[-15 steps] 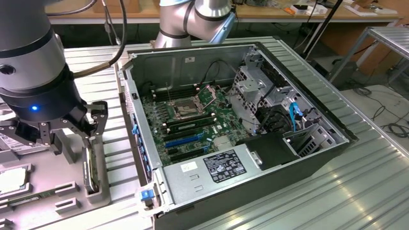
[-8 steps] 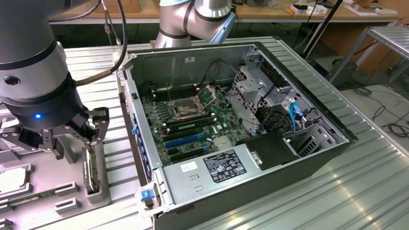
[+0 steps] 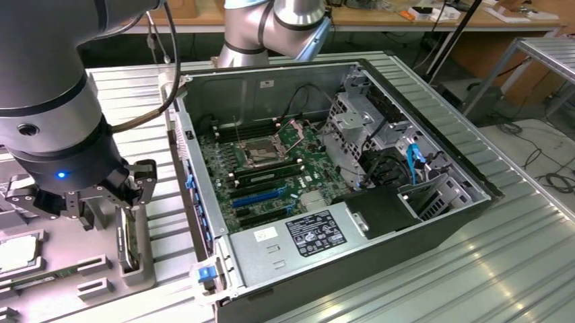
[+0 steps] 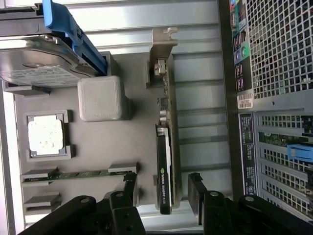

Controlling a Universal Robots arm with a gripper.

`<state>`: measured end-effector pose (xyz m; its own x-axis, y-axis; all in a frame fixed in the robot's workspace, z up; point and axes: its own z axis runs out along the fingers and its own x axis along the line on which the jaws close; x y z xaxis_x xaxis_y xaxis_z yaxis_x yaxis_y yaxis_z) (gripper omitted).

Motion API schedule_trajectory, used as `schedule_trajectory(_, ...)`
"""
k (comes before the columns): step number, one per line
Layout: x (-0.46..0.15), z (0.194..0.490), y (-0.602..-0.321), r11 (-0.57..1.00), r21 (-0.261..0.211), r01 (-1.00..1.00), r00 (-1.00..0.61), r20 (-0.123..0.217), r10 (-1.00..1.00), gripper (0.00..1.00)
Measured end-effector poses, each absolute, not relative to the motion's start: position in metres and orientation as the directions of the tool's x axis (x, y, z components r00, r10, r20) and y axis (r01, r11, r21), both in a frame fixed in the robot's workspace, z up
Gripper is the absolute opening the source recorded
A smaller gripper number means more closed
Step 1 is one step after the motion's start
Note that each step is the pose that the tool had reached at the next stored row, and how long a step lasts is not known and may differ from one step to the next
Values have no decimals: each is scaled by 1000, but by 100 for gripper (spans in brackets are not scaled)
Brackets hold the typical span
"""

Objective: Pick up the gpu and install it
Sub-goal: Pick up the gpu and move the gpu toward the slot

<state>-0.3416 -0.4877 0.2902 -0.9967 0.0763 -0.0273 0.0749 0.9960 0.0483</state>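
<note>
**A:** Exterior view first. The gripper (image 3: 106, 214) hangs over the grey parts tray (image 3: 45, 309) at the table (image 3: 431, 282) edge on the exterior view's left, just beside the open PC case (image 3: 359, 222). The gpu (image 3: 130, 245) stands on edge in the tray's slot nearest the case.

**B:** Fingers?

**A:** Wrist view: the fingers (image 4: 129, 188) are spread, one each side of the gpu (image 4: 165, 161), at the end away from its bracket. There's a gap on both sides, and nothing is held.

**B:** Risks?

**A:** The card is thin. If the close is off-centre, one finger probably hits first and tips it in the slot. Gripped at one end, it could swing or slip.
</note>
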Motion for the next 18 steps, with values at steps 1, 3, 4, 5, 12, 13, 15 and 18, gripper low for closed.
schedule_trajectory(1, -341, 289, -488, 996, 48, 75, -997, -27, 76, 54)
schedule_trajectory(3, -340, 288, -488, 996, 48, 75, -997, -27, 76, 54)
schedule_trajectory(4, -340, 287, -488, 996, 48, 75, -997, -27, 76, 54)
schedule_trajectory(5, -340, 283, -488, 996, 48, 75, -997, -27, 76, 54)
schedule_trajectory(12, -339, 263, -488, 996, 48, 75, -997, -27, 76, 54)
schedule_trajectory(13, -339, 260, -488, 996, 48, 75, -997, -27, 76, 54)
schedule_trajectory(15, -337, 254, -488, 996, 48, 75, -997, -27, 76, 54)
schedule_trajectory(18, -337, 251, -488, 996, 48, 75, -997, -27, 76, 54)
